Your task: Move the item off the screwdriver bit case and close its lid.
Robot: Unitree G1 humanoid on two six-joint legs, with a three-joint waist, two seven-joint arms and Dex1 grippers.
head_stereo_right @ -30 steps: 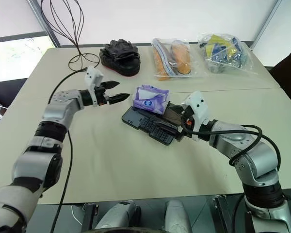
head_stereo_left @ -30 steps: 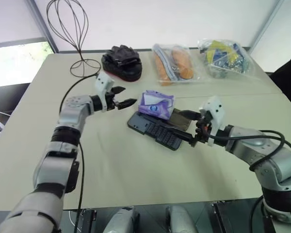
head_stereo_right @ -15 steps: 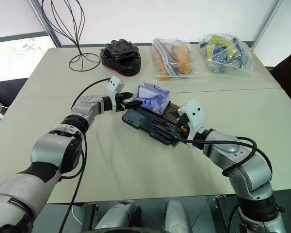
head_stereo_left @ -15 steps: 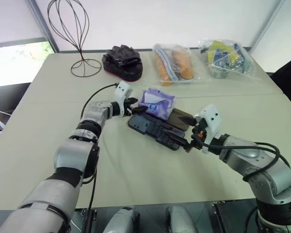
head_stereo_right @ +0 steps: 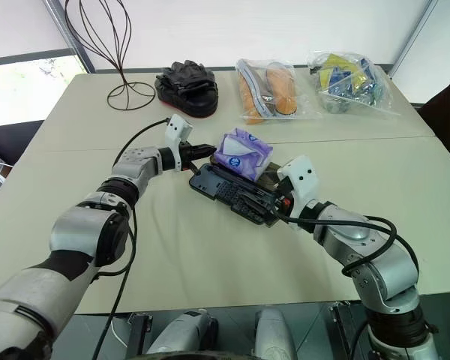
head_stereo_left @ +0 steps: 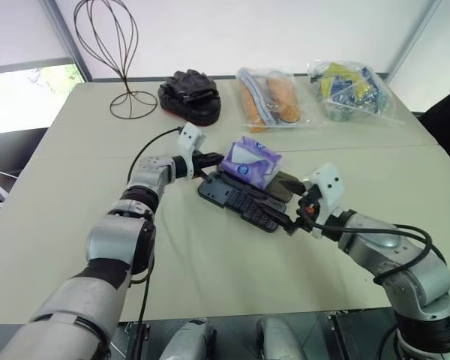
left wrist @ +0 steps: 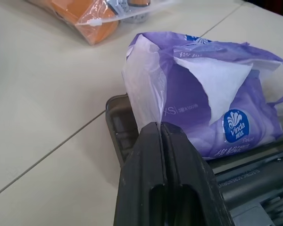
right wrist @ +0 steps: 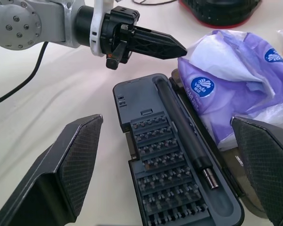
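Observation:
The black screwdriver bit case (head_stereo_left: 238, 198) lies open in the middle of the table, its bit tray and driver showing in the right wrist view (right wrist: 172, 183). A purple tissue pack (head_stereo_left: 250, 160) rests tilted on the case's far half, hiding the lid under it. My left gripper (head_stereo_left: 213, 160) is shut on the pack's white-and-purple edge (left wrist: 144, 101), low at the case's left end. My right gripper (head_stereo_left: 292, 204) stands open at the case's right end, with one finger (right wrist: 78, 162) on each side of the tray and nothing held.
Along the table's far side stand a wire head-shaped stand (head_stereo_left: 107, 52), a black glove-like bundle (head_stereo_left: 189, 94), a clear bag of orange items (head_stereo_left: 268, 97) and a clear bag of yellow and blue items (head_stereo_left: 350, 90). Bare tabletop (head_stereo_left: 210, 262) lies in front of the case.
My left gripper came in from the left, open a second ago, and shut on the tissue pack's edge. The pack has tipped and shifted slightly to the right. The right gripper has barely moved.

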